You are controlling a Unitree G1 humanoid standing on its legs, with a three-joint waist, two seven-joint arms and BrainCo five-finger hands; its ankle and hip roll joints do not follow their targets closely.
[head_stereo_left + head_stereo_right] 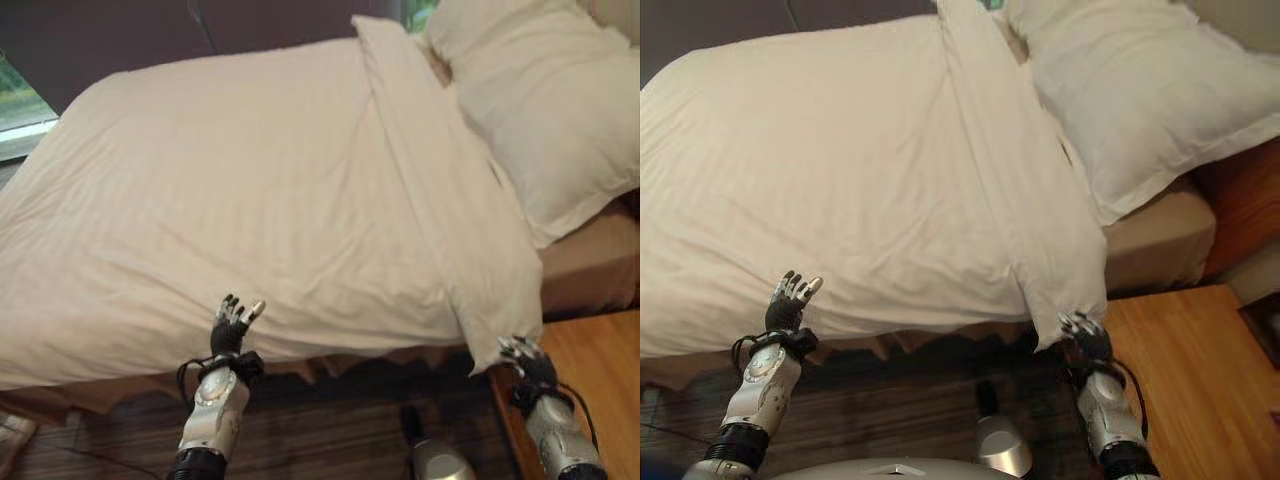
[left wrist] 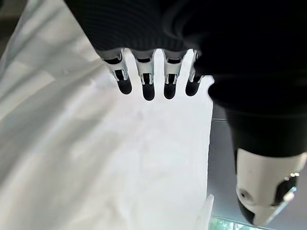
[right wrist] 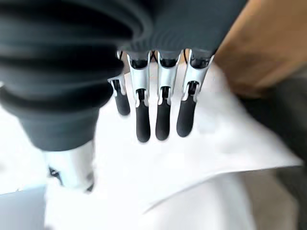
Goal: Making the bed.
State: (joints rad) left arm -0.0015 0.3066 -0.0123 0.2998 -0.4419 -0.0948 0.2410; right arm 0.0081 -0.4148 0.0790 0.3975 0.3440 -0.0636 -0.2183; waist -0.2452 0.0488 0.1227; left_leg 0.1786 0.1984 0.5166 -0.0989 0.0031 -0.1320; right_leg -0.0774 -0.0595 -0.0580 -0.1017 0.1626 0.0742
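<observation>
Covering bed, duvet; pillow atop

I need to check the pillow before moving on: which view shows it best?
The right eye view: the pillow shows almost whole, lying at the head of the bed beside the duvet's folded-back band. The left eye view cuts off its right side. The wrist views show white bedding, no recognisable pillow.
</observation>
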